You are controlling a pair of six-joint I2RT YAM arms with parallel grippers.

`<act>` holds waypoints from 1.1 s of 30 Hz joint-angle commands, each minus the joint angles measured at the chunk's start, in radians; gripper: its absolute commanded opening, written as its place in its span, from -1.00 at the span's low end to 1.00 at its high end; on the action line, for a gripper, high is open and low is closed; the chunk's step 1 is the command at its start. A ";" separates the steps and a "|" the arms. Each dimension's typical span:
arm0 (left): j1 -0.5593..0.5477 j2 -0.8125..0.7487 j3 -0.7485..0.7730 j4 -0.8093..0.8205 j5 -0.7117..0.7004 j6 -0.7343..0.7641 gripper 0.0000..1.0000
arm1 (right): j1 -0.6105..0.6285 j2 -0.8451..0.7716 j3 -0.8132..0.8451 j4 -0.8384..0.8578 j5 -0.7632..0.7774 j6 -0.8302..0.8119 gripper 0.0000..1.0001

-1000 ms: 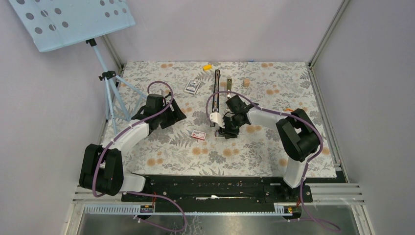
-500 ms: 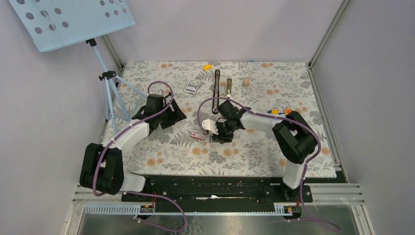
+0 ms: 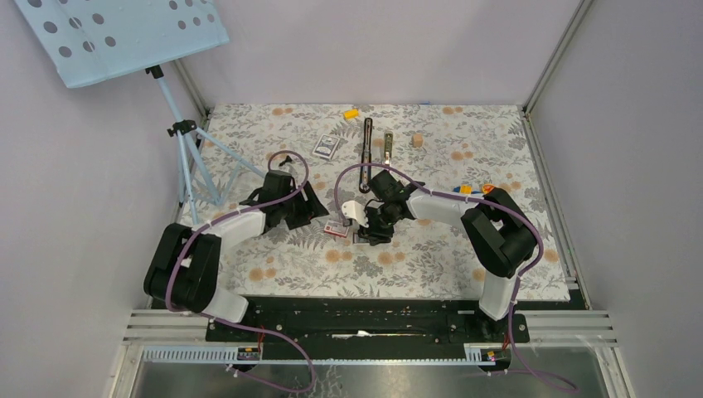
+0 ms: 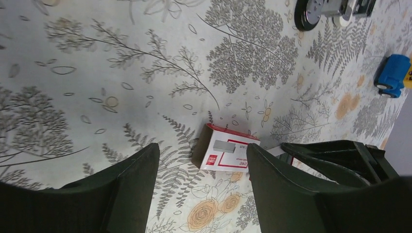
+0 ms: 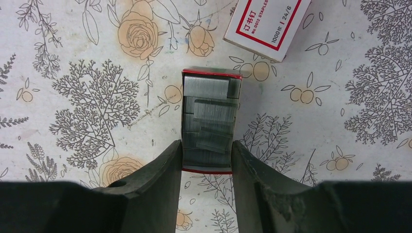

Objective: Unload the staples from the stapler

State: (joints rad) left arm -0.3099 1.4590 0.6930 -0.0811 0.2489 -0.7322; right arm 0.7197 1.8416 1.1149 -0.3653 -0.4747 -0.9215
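Observation:
The stapler lies opened out at the back middle of the table, its black arm beside its silver rail. My right gripper is well in front of it. In the right wrist view it is shut on a small red-edged tray filled with several silver staple strips, resting on the cloth. The tray's red-and-white sleeve box lies just beyond. My left gripper is open and empty, with that box just ahead of its fingertips.
A white-and-grey printed box, a yellow block and a small wooden cube lie near the back. A blue toy car sits right of centre. A tripod stand rises at the table's left edge.
My right gripper moved left and nearer with the tray, then stayed put. My left gripper swung right, toward the red-and-white box.

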 commanded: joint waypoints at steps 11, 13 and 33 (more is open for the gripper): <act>-0.071 0.075 -0.041 0.138 0.016 -0.005 0.25 | 0.011 0.032 0.065 -0.029 -0.015 0.040 -0.15; -0.075 0.080 -0.051 0.150 0.015 -0.010 0.25 | 0.011 0.038 0.069 -0.026 -0.005 0.044 -0.15; -0.103 0.153 -0.047 0.172 0.006 0.009 0.03 | 0.018 0.077 0.121 -0.033 0.010 0.049 -0.13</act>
State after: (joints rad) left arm -0.4034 1.5738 0.6559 0.1242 0.2779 -0.7422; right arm 0.7223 1.9015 1.1957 -0.3767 -0.4656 -0.8814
